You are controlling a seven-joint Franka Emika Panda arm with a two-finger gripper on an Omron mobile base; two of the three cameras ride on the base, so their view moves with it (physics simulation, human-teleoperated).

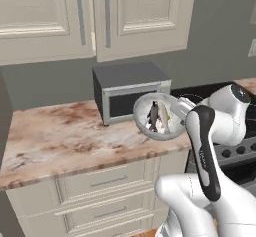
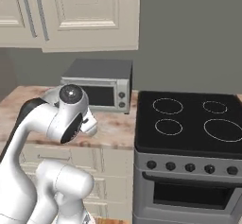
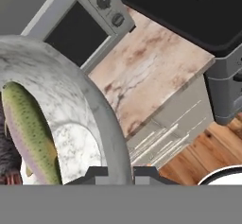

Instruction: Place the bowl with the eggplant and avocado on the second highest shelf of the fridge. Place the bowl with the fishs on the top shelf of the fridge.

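Observation:
The bowl with the fishs (image 1: 159, 117), grey-white and stone-look, hangs in the air above the counter's front edge, in front of the toaster oven, and is tipped so its inside faces the left base camera. A dark fish (image 1: 152, 116) and a pale fish (image 1: 163, 112) lie in it. My gripper (image 1: 177, 115) is shut on the bowl's right rim. In the hand view the bowl's rim (image 3: 90, 105) runs down between the fingertips of my gripper (image 3: 120, 173), and the yellowish fish (image 3: 30, 133) lies inside. The fridge and the bowl with the eggplant and avocado are out of view.
A grey toaster oven (image 1: 130, 91) stands at the back of the marble counter (image 1: 60, 136). To its right is a black stove (image 2: 189, 119). Cream wall cabinets (image 1: 75, 16) hang above and drawers (image 1: 100, 186) sit below. Wooden floor (image 3: 198, 157) lies underneath.

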